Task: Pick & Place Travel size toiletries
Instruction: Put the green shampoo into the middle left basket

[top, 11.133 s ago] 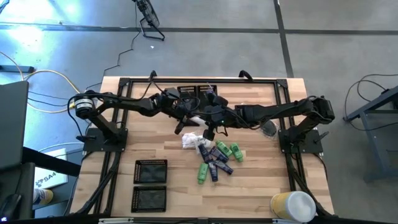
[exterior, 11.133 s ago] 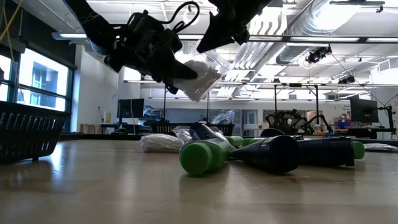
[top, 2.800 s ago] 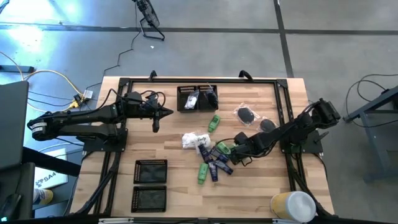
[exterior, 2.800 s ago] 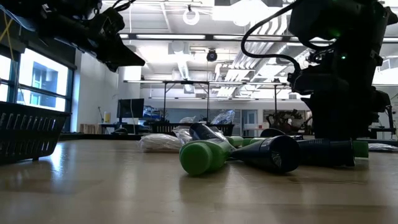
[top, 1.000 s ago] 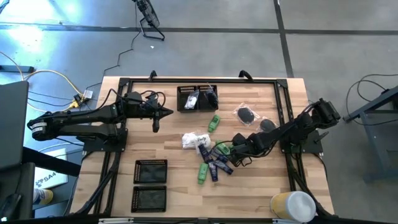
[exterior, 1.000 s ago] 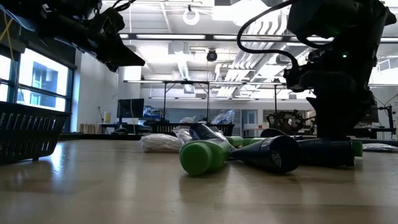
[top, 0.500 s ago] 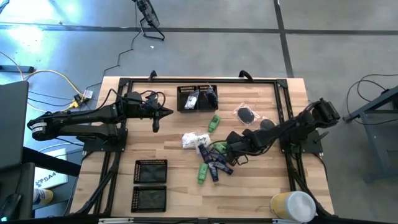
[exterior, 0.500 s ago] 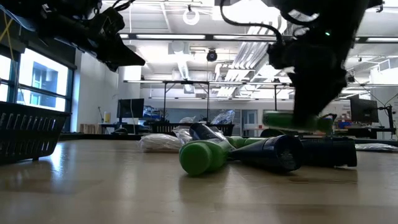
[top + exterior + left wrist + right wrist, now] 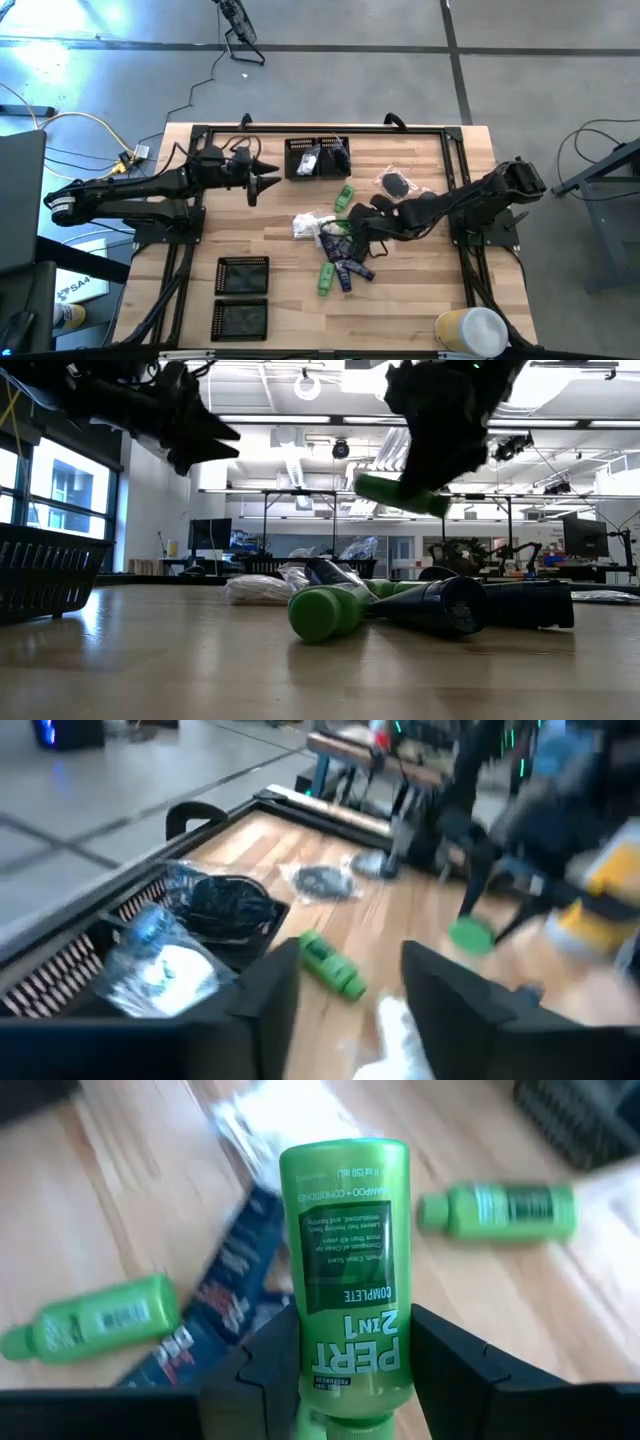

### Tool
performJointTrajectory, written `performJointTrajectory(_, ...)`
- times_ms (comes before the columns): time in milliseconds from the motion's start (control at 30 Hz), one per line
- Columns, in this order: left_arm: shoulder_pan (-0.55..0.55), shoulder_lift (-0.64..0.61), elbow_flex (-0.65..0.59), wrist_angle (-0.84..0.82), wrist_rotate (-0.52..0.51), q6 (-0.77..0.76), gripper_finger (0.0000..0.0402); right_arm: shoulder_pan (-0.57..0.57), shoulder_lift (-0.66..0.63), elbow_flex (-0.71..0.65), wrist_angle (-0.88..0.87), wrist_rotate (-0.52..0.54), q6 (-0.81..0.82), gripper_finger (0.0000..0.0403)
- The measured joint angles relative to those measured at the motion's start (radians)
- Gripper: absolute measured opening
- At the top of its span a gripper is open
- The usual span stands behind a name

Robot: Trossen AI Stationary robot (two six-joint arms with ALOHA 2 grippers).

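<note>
My right gripper (image 9: 352,228) (image 9: 350,1342) is shut on a bright green tube (image 9: 345,1250) (image 9: 400,493) and holds it in the air over the pile of travel size toiletries (image 9: 340,262). The pile holds green and navy tubes and lies on the table's middle, with white packets (image 9: 308,224) at its left. Another green tube (image 9: 344,197) lies alone beyond the pile. My left gripper (image 9: 274,172) (image 9: 350,958) hovers open and empty, left of the far black tray (image 9: 318,158), which holds bagged items. My right gripper pinches the green tube's two sides near its cap end (image 9: 340,1380) between its two fingers. The tube runs along the fingers and sticks out past their tips. The fingers come from the table's right, slanting down. The tube is lifted clear, tilted.
Two clear bags with dark round pieces (image 9: 397,183) (image 9: 431,201) lie at the far right. Two black mesh trays (image 9: 243,274) (image 9: 240,318) stand near the front left. A pale yellow roll (image 9: 470,330) sits at the front right corner.
My right gripper has risen from the pile with the green tube and gone toward the table's left; the tube, at table level a second ago, now hangs well clear of the other tubes. My left gripper has opened in place.
</note>
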Motion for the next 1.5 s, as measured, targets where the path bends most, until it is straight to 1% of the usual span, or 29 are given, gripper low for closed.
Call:
performJointTrajectory(100,0.000,0.000,0.000,0.008,0.006,-0.197,0.0229,-0.004,0.000,0.012,0.054,0.036,-0.067,0.0155)
performJointTrajectory(200,0.000,0.000,0.000,-0.004,0.025,-0.407,0.0257,-0.010,0.000,0.013,0.124,0.058,-0.145,0.0154)
performJointTrajectory(333,0.000,0.022,0.000,0.015,0.064,-0.641,0.0266,-0.018,0.000,0.013,0.187,0.085,-0.236,0.0152)
performJointTrajectory(433,-0.001,0.053,0.000,0.057,0.102,-0.725,0.0266,-0.025,0.000,0.013,0.221,0.096,-0.292,0.0155)
performJointTrajectory(567,-0.022,0.138,0.000,0.101,0.096,-0.754,0.0267,-0.036,0.000,0.013,0.241,0.097,-0.354,0.0154)
performJointTrajectory(700,-0.068,0.257,0.007,0.218,0.090,-0.788,0.0267,-0.050,0.000,0.013,0.239,0.100,-0.363,0.0152)
performJointTrajectory(867,-0.114,0.405,0.076,0.353,0.081,-0.806,0.0267,-0.053,0.000,0.013,0.239,0.100,-0.388,0.0156)
performJointTrajectory(1033,-0.141,0.533,0.178,0.357,0.077,-0.806,0.0267,-0.057,0.000,0.013,0.238,0.119,-0.395,0.0153)
performJointTrajectory(1200,-0.175,0.629,0.261,0.356,0.086,-0.790,0.0267,-0.058,0.000,0.013,0.225,0.138,-0.415,0.0154)
performJointTrajectory(1300,-0.178,0.649,0.293,0.338,0.117,-0.758,0.0267,-0.058,0.000,0.013,0.201,0.140,-0.413,0.0152)
performJointTrajectory(1400,-0.177,0.651,0.308,0.285,0.124,-0.755,0.0267,-0.058,0.000,0.013,0.200,0.144,-0.413,0.0153)
performJointTrajectory(1500,-0.183,0.651,0.311,0.278,0.124,-0.768,0.0267,-0.061,0.000,0.013,0.199,0.144,-0.414,0.0154)
